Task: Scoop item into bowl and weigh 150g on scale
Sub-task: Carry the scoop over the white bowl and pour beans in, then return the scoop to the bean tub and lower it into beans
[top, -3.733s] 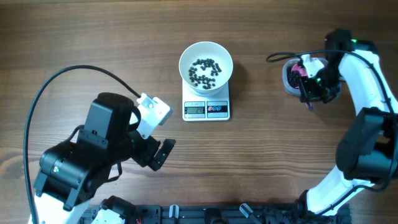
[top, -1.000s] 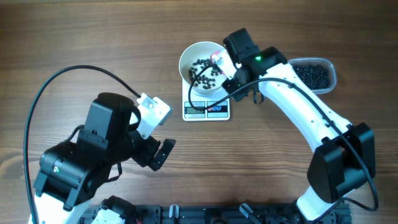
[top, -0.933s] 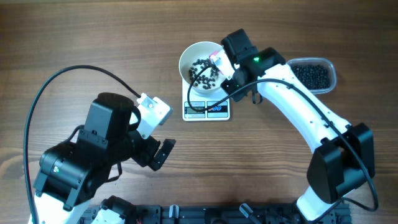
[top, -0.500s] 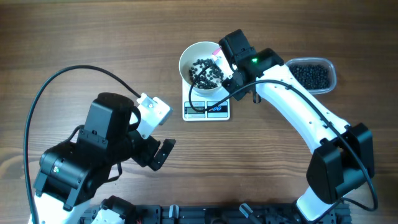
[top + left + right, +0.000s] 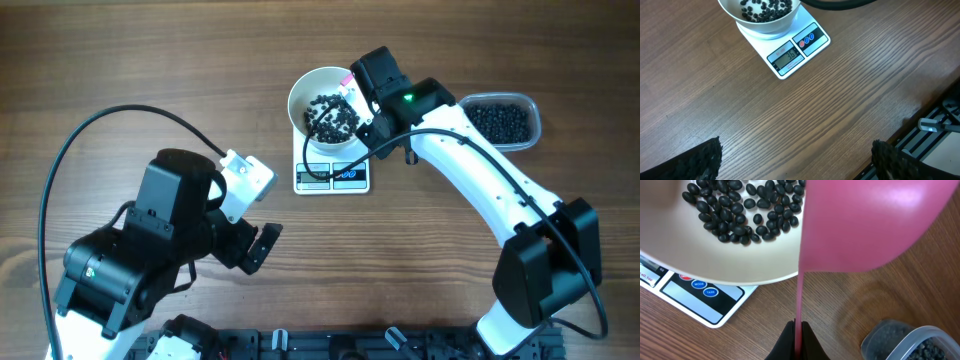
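bowl [image 5: 316, 82] on scale [image 5: 318, 177] holds black beans [image 5: 330, 115]; clear tub [image 5: 536, 122] holds more

My right hand [image 5: 799, 341], carrying the pink scoop [image 5: 865, 225], has swung from the clear tub [image 5: 536, 118] on the right across to the bowl [image 5: 300, 92]. The scoop now tips over its right rim, and the beans [image 5: 331, 115] inside have grown from a thin scatter into a denser heap.
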Controlling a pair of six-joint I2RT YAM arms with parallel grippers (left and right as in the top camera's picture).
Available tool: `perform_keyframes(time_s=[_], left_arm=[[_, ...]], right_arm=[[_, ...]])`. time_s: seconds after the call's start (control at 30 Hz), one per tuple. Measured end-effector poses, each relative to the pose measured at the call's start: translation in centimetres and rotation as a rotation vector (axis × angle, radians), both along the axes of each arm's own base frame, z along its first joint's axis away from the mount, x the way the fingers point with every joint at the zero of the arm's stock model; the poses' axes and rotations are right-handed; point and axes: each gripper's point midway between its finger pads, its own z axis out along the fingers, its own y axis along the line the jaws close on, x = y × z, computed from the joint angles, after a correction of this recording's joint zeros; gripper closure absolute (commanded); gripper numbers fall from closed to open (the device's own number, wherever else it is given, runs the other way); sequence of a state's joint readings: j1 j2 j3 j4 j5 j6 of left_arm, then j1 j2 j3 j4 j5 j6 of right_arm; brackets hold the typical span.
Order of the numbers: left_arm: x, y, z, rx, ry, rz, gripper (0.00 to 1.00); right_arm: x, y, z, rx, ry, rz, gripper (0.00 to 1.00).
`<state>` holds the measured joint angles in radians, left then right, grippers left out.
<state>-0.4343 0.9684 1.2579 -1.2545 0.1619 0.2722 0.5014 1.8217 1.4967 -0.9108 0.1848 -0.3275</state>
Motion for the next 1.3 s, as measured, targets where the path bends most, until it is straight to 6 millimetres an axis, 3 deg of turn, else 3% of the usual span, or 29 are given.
perform_keyframes(time_s=[0.23,0.37,0.5,0.7,0.83,0.93,1.07,1.2,1.3], left_arm=[[0.0,0.0,0.0,0.0,0.0,0.0,0.0],[0.0,0.0,0.0,0.0,0.0,0.0,0.0],[0.0,0.0,0.0,0.0,0.0,0.0,0.0],[0.0,0.0,0.0,0.0,0.0,0.0,0.0],[0.0,0.0,0.0,0.0,0.0,0.0,0.0],[0.0,0.0,0.0,0.0,0.0,0.0,0.0],[0.0,0.0,0.0,0.0,0.0,0.0,0.0],[0.0,0.0,0.0,0.0,0.0,0.0,0.0],[0.0,0.0,0.0,0.0,0.0,0.0,0.0]], right_arm=[[-0.1,-0.1,2.0,0.023,-0.042,0.0,0.96],[-1.1,-1.6,3.5,0.019,-0.034,-0.022,0.96],[-2.0,-5.9,4.5,0.004,0.007,-0.128,0.96],[-3.4,-14.9,4.8,-0.017,0.09,-0.389,0.96],[-4.1,-19.4,4.6,-0.013,0.123,-0.523,0.95],[-4.3,-21.4,4.6,0.005,0.127,-0.587,0.96],[-4.5,-23.1,4.1,0.035,0.137,-0.642,0.96],[-4.3,-22.7,2.2,0.078,0.205,-0.645,0.95],[-4.4,-22.1,0.8,0.101,0.255,-0.639,0.88]])
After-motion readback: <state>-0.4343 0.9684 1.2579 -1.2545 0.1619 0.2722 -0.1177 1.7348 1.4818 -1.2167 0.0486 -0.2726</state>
